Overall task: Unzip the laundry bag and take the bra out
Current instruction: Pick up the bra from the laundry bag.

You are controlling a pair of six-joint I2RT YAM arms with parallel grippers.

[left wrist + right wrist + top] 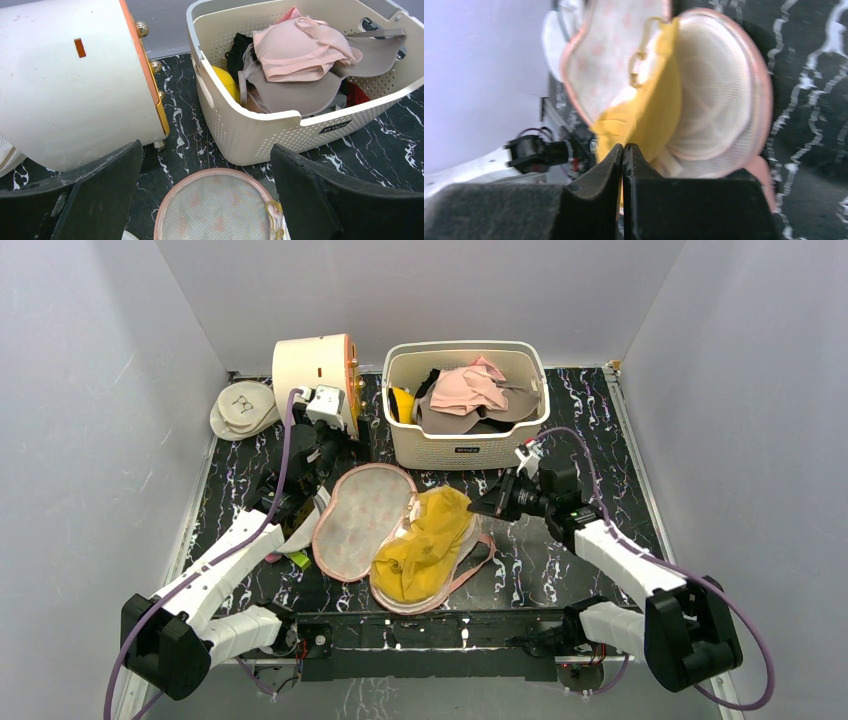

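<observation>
Bra at the tip of the right tool is bright mustard yellow. The laundry bag is cream mesh with a faint orange floral print and pink trim. Desk is black marble with white veins. Ahead of the left tool there's an off-white perforated basket with a pink bra and a taupe bra, plus a cream drum with an orange rim.

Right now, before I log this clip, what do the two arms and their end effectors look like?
The left arm and right arm have white shell links with black joint housings, and a purple cable loops along each. Each wrist carries a small white camera block. The left end effector and right end effector have chunky matte-black wedge fingers.
</observation>
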